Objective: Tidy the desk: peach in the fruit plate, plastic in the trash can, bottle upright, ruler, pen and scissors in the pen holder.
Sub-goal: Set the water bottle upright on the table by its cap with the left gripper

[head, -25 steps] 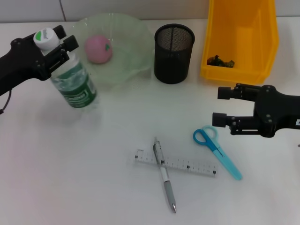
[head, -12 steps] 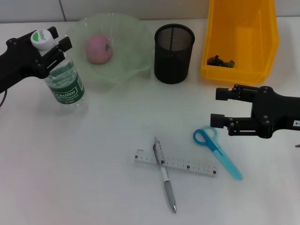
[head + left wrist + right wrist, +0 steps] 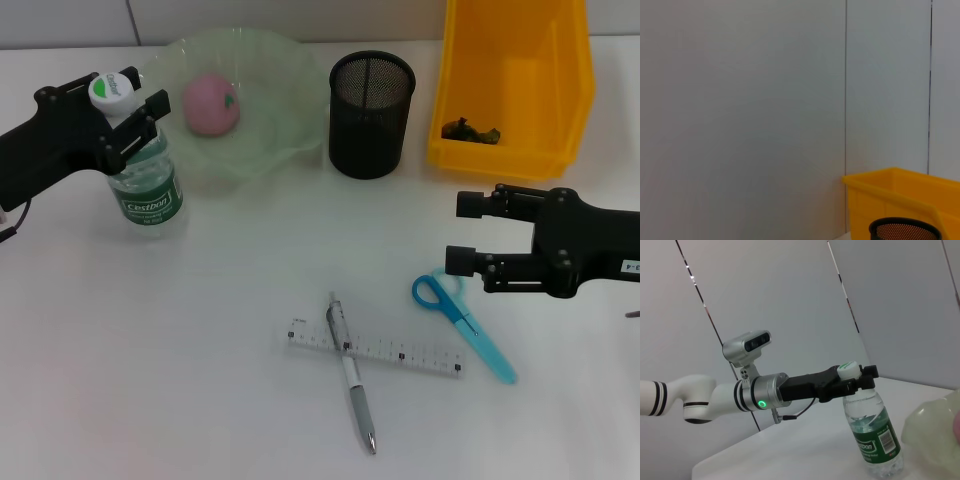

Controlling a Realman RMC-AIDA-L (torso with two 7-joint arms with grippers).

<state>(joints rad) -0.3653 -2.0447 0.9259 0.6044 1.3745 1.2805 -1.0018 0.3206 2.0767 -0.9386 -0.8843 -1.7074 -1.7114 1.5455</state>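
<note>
The clear bottle (image 3: 143, 178) with a green label stands upright on the table, left of the fruit plate (image 3: 262, 150). My left gripper (image 3: 125, 108) is shut on its neck just under the white cap; in the right wrist view the bottle (image 3: 873, 440) and that left gripper (image 3: 856, 382) show too. The pink peach (image 3: 210, 103) lies in the plate. Green plastic (image 3: 470, 130) lies in the yellow trash can (image 3: 520, 60). The ruler (image 3: 400, 353) and pen (image 3: 354, 385) lie crossed at front centre. The blue scissors (image 3: 465, 317) lie right of them. My right gripper (image 3: 463, 232) hangs open just above their handles.
The black mesh pen holder (image 3: 371, 100) stands between the plate and the trash can. In the left wrist view only the trash can (image 3: 900, 195), the pen holder rim (image 3: 905, 229) and a grey wall show.
The bottle went from tilted and lifted to upright on the table, still in my left gripper. My right gripper barely moved.
</note>
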